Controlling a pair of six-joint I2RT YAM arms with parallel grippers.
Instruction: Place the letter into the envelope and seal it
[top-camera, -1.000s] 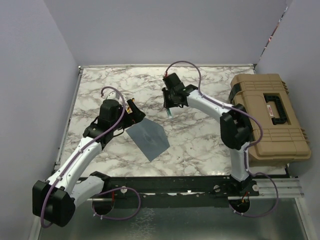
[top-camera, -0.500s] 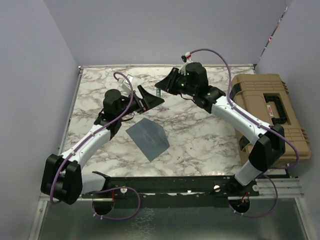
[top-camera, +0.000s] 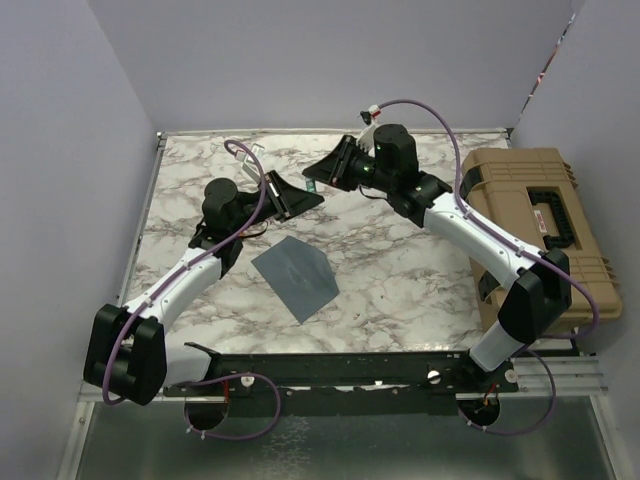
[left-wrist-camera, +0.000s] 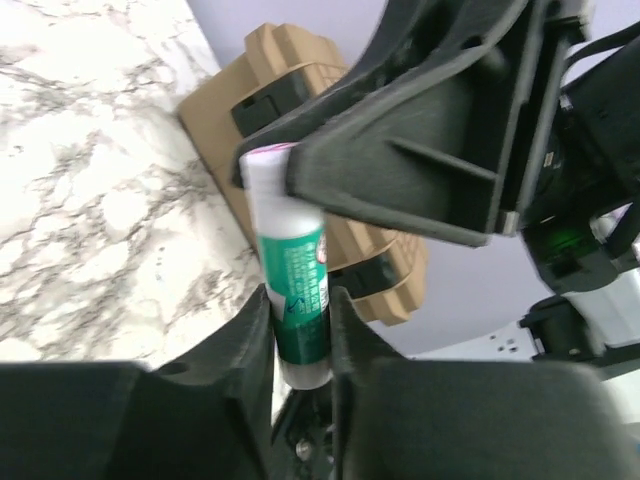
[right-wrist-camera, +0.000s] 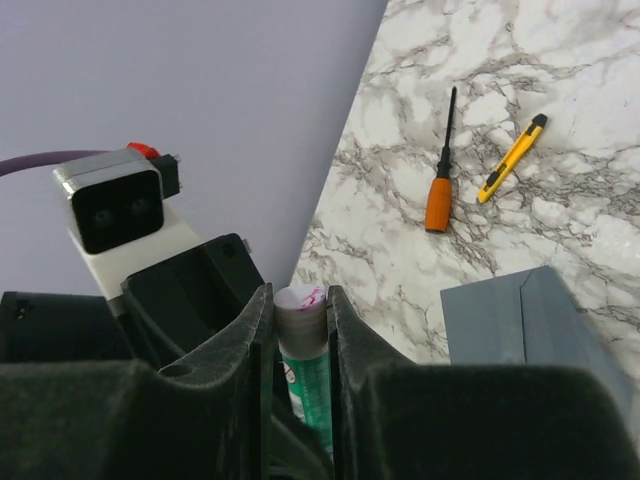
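Top external view, left claw (top-camera: 305, 196) and right claw (top-camera: 316, 181) meeting above the counter (top-camera: 400, 270), both clamped on one glue stick (left-wrist-camera: 290, 250), envelope (top-camera: 295, 277) lying flat below

Envelope (top-camera: 295, 277) central on table (top-camera: 400, 285), case (top-camera: 535, 230) at right, glue stick (left-wrist-camera: 293, 290) behind it (off the surface)

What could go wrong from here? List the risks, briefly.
1. The left gripper and right gripper both clamp the glue stick in mid-air. An off-axis pull could twist it loose and drop it.
2. A dropped stick might land on the envelope lying nearby and shift it.
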